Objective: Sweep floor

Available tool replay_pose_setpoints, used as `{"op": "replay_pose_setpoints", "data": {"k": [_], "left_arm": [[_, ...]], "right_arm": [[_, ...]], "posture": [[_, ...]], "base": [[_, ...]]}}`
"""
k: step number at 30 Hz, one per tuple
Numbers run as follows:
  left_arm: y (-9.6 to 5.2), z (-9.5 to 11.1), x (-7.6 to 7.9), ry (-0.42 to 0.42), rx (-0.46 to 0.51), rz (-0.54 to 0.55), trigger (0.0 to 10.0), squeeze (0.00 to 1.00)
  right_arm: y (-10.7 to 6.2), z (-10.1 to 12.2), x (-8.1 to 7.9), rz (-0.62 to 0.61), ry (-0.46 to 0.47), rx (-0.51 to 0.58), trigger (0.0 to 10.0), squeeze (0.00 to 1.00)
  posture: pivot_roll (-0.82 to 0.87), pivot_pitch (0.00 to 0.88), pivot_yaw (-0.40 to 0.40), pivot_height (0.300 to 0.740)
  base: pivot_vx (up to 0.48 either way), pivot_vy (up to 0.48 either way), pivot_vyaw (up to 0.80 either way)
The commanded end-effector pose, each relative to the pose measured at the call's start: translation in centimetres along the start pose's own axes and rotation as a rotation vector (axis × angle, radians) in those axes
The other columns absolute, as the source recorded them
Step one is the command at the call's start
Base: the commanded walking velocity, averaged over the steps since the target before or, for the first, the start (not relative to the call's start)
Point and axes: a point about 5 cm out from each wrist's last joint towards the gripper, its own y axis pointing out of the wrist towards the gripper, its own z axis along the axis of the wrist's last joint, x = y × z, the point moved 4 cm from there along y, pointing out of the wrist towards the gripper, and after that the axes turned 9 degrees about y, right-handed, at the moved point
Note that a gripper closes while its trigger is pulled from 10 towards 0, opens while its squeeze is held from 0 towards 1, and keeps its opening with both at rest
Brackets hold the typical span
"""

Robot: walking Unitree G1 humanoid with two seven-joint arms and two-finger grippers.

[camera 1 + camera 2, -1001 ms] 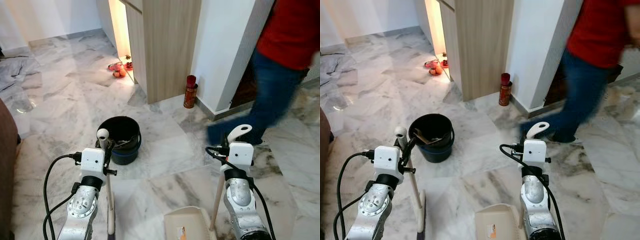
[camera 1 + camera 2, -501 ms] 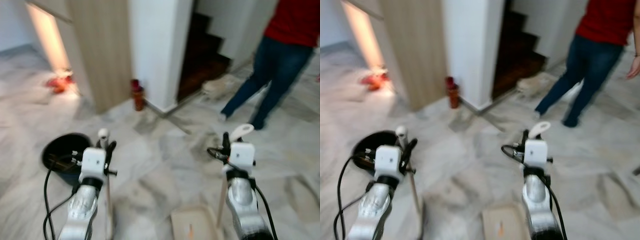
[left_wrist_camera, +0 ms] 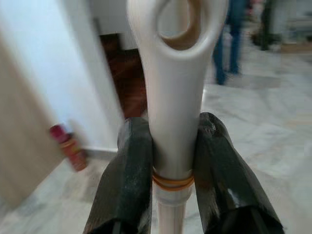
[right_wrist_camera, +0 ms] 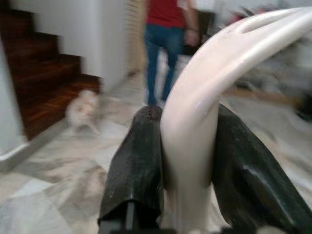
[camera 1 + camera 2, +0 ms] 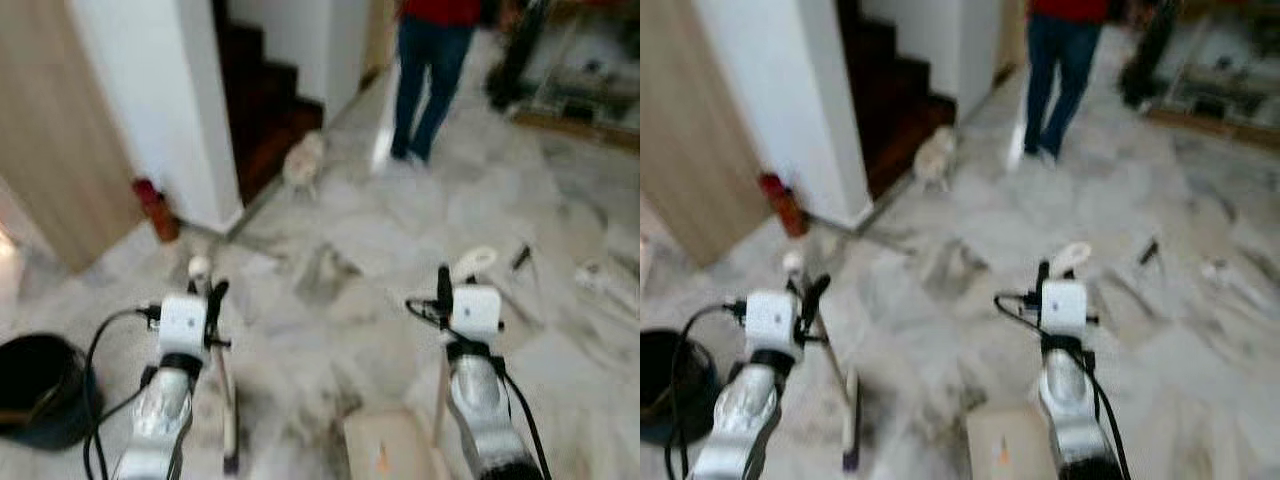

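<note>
My left gripper [image 5: 212, 296] is shut on the cream broom handle [image 5: 200, 268], whose shaft runs down to the marble floor [image 5: 330, 300] near my feet. In the left wrist view both black fingers [image 3: 130, 180] press against the handle [image 3: 175, 97] just below its hanging loop. My right gripper [image 5: 443, 287] is shut on the upright cream handle [image 5: 472, 262] of the dustpan [image 5: 385, 450], which rests on the floor between my arms. The right wrist view shows the curved handle [image 4: 204, 112] clamped between the fingers [image 4: 139, 161].
A black bucket [image 5: 35, 385] stands at my left. Ahead are a white wall corner [image 5: 150, 100], a red canister [image 5: 155, 208] and dark wooden stairs [image 5: 265, 90]. A small pale dog [image 5: 303, 158] stands by the stairs. A person in jeans [image 5: 425, 70] stands farther off. Small debris [image 5: 520, 257] lies at the right.
The camera has swung to the right, so the bucket has slid to the left edge and the stairs have come into view. The person has walked farther away. Both grips are unchanged.
</note>
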Motion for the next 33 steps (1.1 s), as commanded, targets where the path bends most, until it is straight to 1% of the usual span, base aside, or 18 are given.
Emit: {"op": "replay_pose_setpoints", "data": {"k": [1,16,23,26,33], "left_arm": [[0.29,0.73,-0.11,0.008,0.032,0.003,10.0,0.00],[0.41,0.79,0.23,0.000,0.032,-0.011,10.0,0.00],[0.44,0.79,0.39,-0.016,0.031,-0.024,10.0,0.00],[0.52,0.89,0.52,-0.029,0.034,-0.027,10.0,0.00],[0.69,0.84,0.51,-0.024,0.027,-0.024,10.0,0.00]], "right_arm": [[0.36,0.81,0.20,-0.004,-0.001,0.035,10.0,0.00],[0.40,0.82,0.26,-0.006,-0.001,0.036,10.0,0.00],[0.37,0.83,0.26,-0.006,-0.001,0.037,10.0,0.00],[0.38,0.93,0.20,-0.001,-0.003,0.046,10.0,0.00],[0.42,1.08,-0.15,0.012,-0.005,0.051,10.0,0.00]], "posture": [[0.12,0.010,0.030,0.740],[0.12,0.007,0.028,0.740],[0.11,0.010,0.029,0.740],[0.11,0.010,0.029,0.740],[0.11,0.003,0.028,0.740]], "base": [[0.000,0.000,-0.80],[0.000,0.000,-0.80],[0.000,0.000,-0.77],[0.000,0.000,0.00],[0.000,0.000,0.00]]}}
